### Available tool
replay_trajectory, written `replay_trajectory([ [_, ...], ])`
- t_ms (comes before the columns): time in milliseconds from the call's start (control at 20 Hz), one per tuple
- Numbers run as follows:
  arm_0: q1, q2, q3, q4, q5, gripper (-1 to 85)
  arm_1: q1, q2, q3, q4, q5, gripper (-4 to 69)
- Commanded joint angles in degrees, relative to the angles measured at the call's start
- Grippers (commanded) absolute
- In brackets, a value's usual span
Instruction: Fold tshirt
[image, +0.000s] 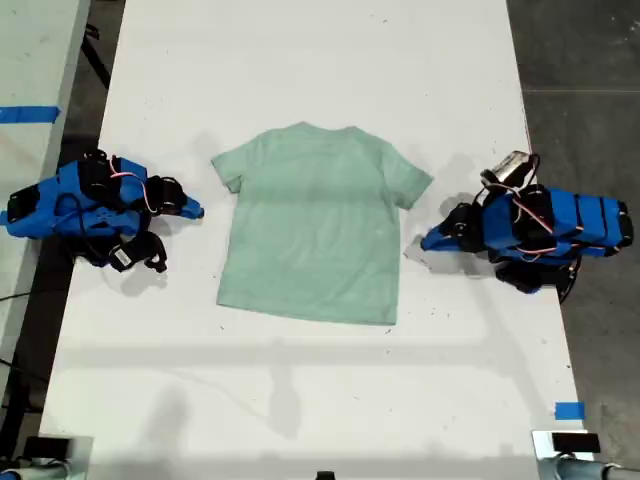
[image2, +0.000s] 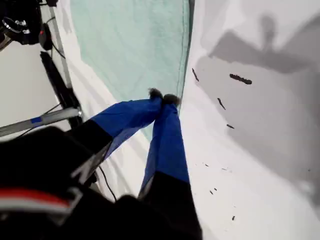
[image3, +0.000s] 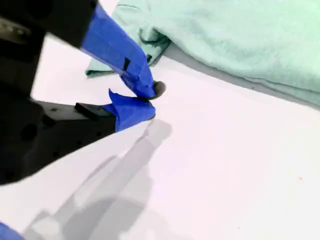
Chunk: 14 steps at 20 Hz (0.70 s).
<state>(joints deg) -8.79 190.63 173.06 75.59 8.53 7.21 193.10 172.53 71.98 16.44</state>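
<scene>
The pale mint-green tshirt (image: 315, 225) lies flat and spread out in the middle of the white table, neck toward the exterior view's top. My first gripper (image: 427, 241) is on the exterior view's right. It rests just off the shirt's side edge, shut and holding nothing. The first wrist view shows its blue jaws meeting at my first gripper (image2: 165, 97), with a corner of the tshirt (image2: 135, 45) beyond. My second gripper (image: 197, 211) is on the exterior view's left, below the near sleeve. In its own view my second gripper (image3: 150, 97) is shut and empty, a short way from the sleeve of the tshirt (image3: 240, 35).
The white table (image: 320, 400) carries soft stand shadows near the exterior view's bottom. Blue tape (image: 568, 410) marks its edge at the exterior view's lower right. A second table with blue tape (image: 28, 113) stands at the exterior view's left. Black stand legs (image2: 62, 90) show past the table edge.
</scene>
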Motion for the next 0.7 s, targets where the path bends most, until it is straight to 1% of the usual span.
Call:
replay_trajectory([
  [0, -1.05, -2.72, -5.89, -0.35, -0.97, 0.1, -0.53, -2.64, -6.77, -0.44, -2.9, -0.2],
  [150, -2.72, -16.35, -16.61, -0.79, 1.49, 0.1, 3.08, -16.35, -19.6, 2.72, -8.79, -0.2],
  [300, -7.21, -34.72, -33.49, 0.26, 9.14, 0.1, 9.49, -33.31, -35.6, 5.01, -18.81, -0.2],
  [500, -16.79, -52.91, -53.44, 5.27, 19.25, 0.1, 22.68, -50.63, -54.49, 12.74, -33.22, -0.2],
  [650, -26.37, -63.81, -64.07, 9.67, 25.58, 0.1, 33.13, -56.6, -61.44, 15.73, -42.45, -0.2],
])
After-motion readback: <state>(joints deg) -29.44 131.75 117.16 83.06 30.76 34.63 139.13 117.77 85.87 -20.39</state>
